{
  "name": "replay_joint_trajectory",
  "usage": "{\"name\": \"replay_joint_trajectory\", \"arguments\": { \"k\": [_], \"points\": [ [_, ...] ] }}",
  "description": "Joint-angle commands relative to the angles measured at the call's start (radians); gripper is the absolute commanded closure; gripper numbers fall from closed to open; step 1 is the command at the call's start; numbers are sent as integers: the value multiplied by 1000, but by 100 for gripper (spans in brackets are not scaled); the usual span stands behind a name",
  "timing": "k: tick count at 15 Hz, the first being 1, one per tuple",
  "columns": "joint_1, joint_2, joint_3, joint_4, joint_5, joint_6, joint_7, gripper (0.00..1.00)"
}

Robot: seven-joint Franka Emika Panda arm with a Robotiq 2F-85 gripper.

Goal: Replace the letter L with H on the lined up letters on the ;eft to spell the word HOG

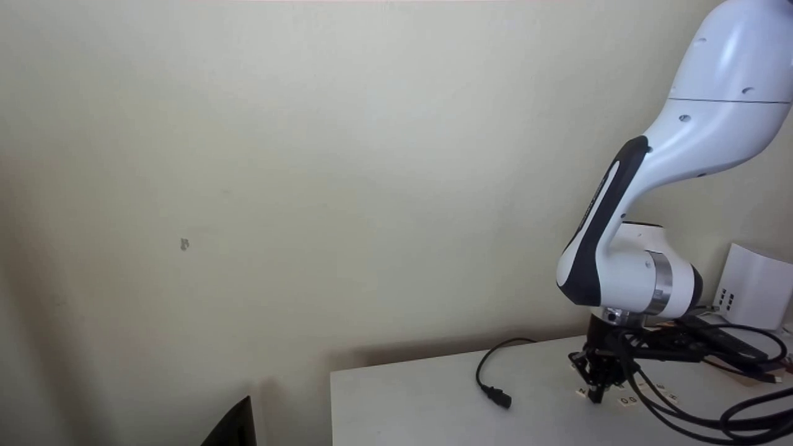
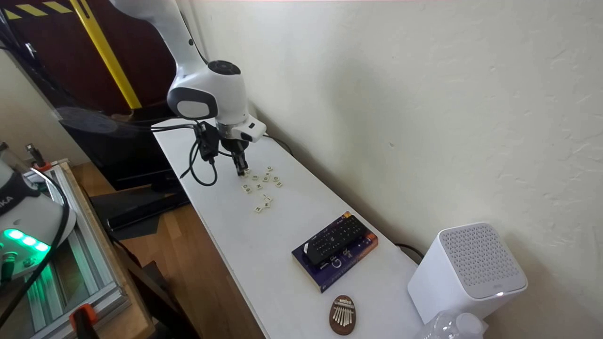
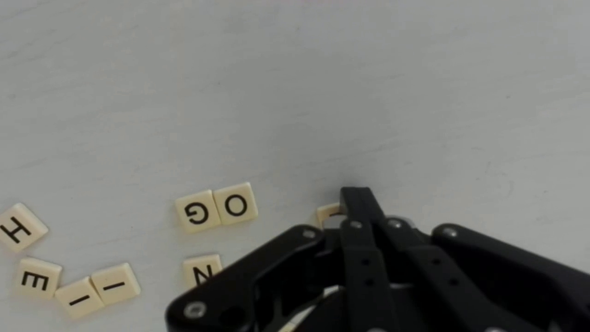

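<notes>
The black, jointed gripper (image 3: 359, 193) points down at the white, flat desk (image 3: 276, 92), its two fingers pressed together. Just beside the fingertips is a small, square, cream tile (image 3: 326, 211), mostly covered (only a scrap of its black letter shows, so I cannot tell which letter it is). To the left of the fingertips in the wrist view, the square, cream O tile (image 3: 236, 203) and the matching cream G tile (image 3: 198, 211) lie edge to edge, with the O nearer the gripper. Below them a square, cream N tile (image 3: 202, 270) is partly hidden by the gripper. Farther left, well apart from the O and G, the square, cream H tile (image 3: 20, 228) lies at a slant near a cream E tile (image 3: 39, 277). Just beside the E are two touching cream tiles (image 3: 115, 283), each marked with a single black bar.

Farther out, in an exterior view, a black cable with a black plug (image 1: 497, 397) lies on the desk. In an exterior view, a slim, black keypad (image 2: 335, 239) rests on a dark blue book (image 2: 330, 278), near a brown, oval thumb piano (image 2: 343, 316).
</notes>
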Motion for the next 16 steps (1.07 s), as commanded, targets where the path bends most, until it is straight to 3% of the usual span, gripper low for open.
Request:
{"name": "replay_joint_trajectory", "arguments": {
  "k": [1,10,16],
  "points": [
    [-9,13,11,13,-5,-15,-15,100],
    [-72,-134,65,-102,32,39,-74,100],
    [-86,-205,37,-186,25,101,-53,100]
  ]
}}
